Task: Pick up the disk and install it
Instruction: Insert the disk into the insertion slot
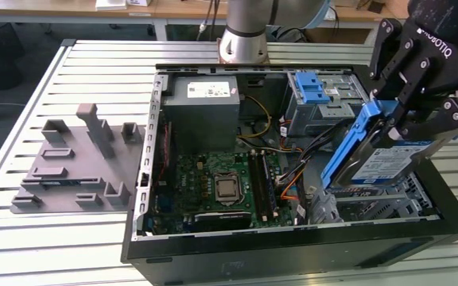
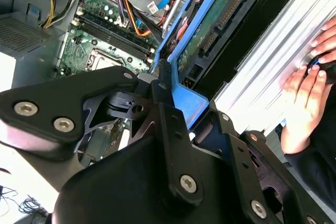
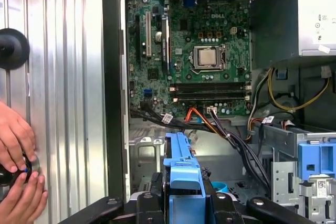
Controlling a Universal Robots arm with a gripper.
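**Slatted table point(image 1: 70, 71), open case point(image 1: 293, 253), disk point(image 1: 384, 162) up in the air**

Gripper point(image 1: 398, 128) was clamped on the disk, holding it tilted on edge over the case, near the cage point(image 1: 324, 101). Someone's hands point(image 3: 16, 156) were on the table.

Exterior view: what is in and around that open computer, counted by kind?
Disk: 1, held by the gripper
Power supply: 1
Drive cage: 1
Motherboard: 1
Grey fixture on the table: 1
Total: 5
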